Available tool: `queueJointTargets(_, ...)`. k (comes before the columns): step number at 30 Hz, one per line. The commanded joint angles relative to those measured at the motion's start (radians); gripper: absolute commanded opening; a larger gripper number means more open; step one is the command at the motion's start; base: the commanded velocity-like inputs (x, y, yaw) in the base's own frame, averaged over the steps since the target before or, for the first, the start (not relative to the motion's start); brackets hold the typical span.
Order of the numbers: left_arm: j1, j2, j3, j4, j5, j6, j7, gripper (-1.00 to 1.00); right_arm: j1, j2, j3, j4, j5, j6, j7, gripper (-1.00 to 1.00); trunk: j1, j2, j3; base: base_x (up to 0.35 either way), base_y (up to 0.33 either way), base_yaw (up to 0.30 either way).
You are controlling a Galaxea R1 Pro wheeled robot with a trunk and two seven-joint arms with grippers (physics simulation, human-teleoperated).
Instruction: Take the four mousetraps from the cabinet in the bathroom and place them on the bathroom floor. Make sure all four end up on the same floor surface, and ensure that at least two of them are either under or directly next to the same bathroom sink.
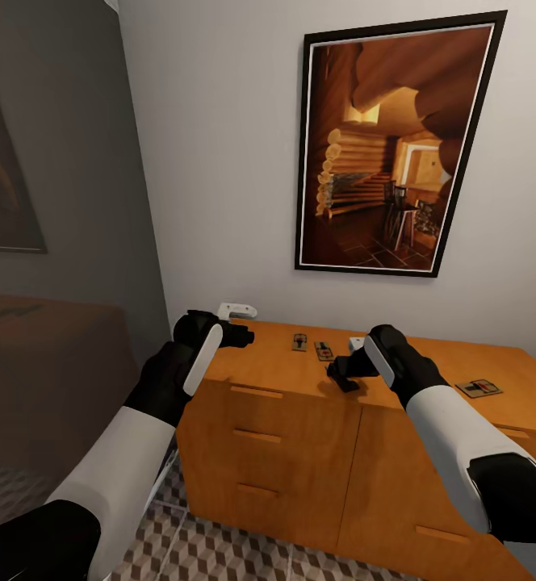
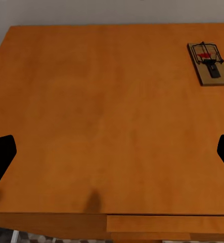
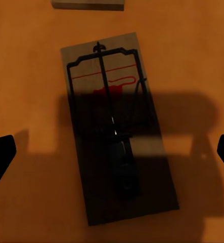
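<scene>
The orange-brown cabinet point(image 1: 284, 420) stands against the white wall. On its top lie four mousetraps: two close together point(image 1: 299, 342) point(image 1: 324, 350), one further right point(image 1: 479, 387) and one under my right gripper. My right gripper point(image 1: 342, 375) hovers open just above the top, and in the right wrist view a mousetrap point(image 3: 117, 126) lies in its shadow between the spread fingertips point(image 3: 0, 157). The edge of another mousetrap point(image 3: 89, 4) shows beyond it. My left gripper point(image 1: 236, 335) is open over the cabinet's left end, with bare wood point(image 2: 106, 126) under it and a mousetrap point(image 2: 209, 63) off to one side.
A large framed picture point(image 1: 389, 153) hangs above the cabinet. The cabinet's back left corner is bare. Cube-patterned bathroom floor point(image 1: 219, 549) shows in front of the drawers. A grey wall point(image 1: 66, 202) is at the left.
</scene>
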Motion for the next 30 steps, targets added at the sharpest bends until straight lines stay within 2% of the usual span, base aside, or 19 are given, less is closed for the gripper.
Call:
queueJointTargets(1,-0.001,0.0,-0.001,-0.001,0.01,0.003,0.01,1.0,-0.001,-0.001,0.006,0.0,0.001,0.003,0.004,1.0,0.0,-0.001,-0.001,0.0,0.0,0.0)
queueJointTargets(30,-0.001,0.0,-0.001,0.0,0.01,0.003,0.01,1.0,-0.001,-0.001,0.006,0.011,-0.006,0.003,0.005,1.0,0.0,-0.001,-0.001,0.0,0.0,0.0)
